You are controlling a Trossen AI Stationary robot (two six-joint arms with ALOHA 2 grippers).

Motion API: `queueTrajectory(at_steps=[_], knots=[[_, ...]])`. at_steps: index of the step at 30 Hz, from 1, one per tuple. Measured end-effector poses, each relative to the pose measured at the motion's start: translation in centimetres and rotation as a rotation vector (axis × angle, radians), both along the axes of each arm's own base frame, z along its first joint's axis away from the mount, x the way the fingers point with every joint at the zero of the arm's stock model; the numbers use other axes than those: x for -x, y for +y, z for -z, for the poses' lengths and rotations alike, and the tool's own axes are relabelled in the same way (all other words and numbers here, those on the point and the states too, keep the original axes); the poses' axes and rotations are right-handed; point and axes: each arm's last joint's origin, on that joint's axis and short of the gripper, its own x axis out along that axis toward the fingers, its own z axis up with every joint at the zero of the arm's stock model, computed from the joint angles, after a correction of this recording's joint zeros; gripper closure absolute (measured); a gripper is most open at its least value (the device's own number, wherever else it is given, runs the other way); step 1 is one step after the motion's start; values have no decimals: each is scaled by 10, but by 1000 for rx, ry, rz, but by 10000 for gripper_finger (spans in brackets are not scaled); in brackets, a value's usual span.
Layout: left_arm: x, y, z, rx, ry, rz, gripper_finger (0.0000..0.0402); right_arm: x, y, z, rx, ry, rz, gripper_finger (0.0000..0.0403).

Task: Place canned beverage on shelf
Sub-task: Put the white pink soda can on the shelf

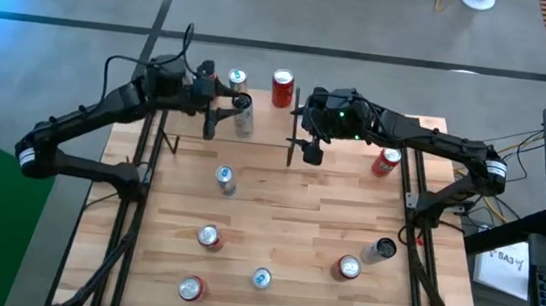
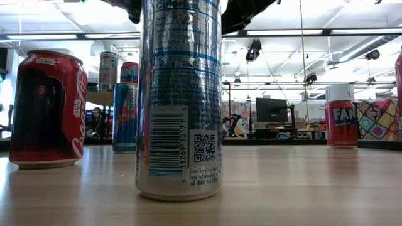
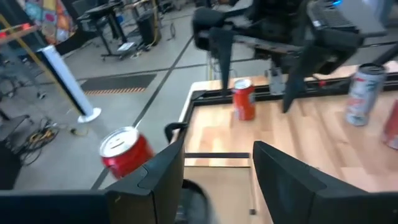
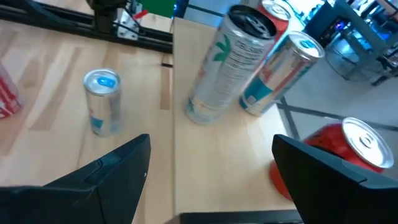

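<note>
On the shelf (image 1: 266, 124), a small raised board of light wood with thin black uprights at the table's far edge: four cans up already. Tall silver aluminium can with green leaf print (image 4: 227, 62) at shelf middle, slim blue-and-silver can (image 1: 237, 77) and two red soda cans (image 1: 281, 89) toward shelf's far side. Tall silver can free of any finger in right wrist view, so judged placed.

Left gripper (image 3: 219, 146) over shelf's left part, just beside tall silver can, fingers spread, bare board and that can's top showing between them. Right gripper (image 4: 211, 142) just off shelf's right end, fingers spread wide, pinching nothing.

Step in hand, judged: letting go and clearing off after a placement.

More cans loose on butcher-block tabletop (image 1: 298, 206), well apart from shelf; nearest to shelf a red-and-white can (image 1: 385, 162) off its right end and a small silver-blue can (image 1: 223, 178) in front of it.

Next move calls for backing left gripper away without knocking tall silver can, then reaching for a loose can. Risk: tall can tips easily; shelf crowded.
</note>
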Motion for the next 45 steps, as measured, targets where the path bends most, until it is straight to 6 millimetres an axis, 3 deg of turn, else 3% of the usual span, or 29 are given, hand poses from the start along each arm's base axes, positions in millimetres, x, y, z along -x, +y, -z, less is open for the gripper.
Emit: queueTrajectory(at_steps=[7, 14, 19, 34, 45], knots=[[-8, 21, 4, 65, 74, -30, 179, 4, -11, 1, -19, 1, 36, 77], [-19, 29, 14, 87, 112, -21, 97, 3, -10, 2, -60, 0, 26, 77], [-19, 30, 17, 83, 135, -20, 64, 3, -10, 3, -73, 0, 33, 77], [-25, 41, 31, 103, 161, -30, 61, 3, -10, 4, -91, 8, 42, 77], [-11, 31, 20, 118, 136, -41, 61, 4, -10, 6, -95, 27, 44, 77]])
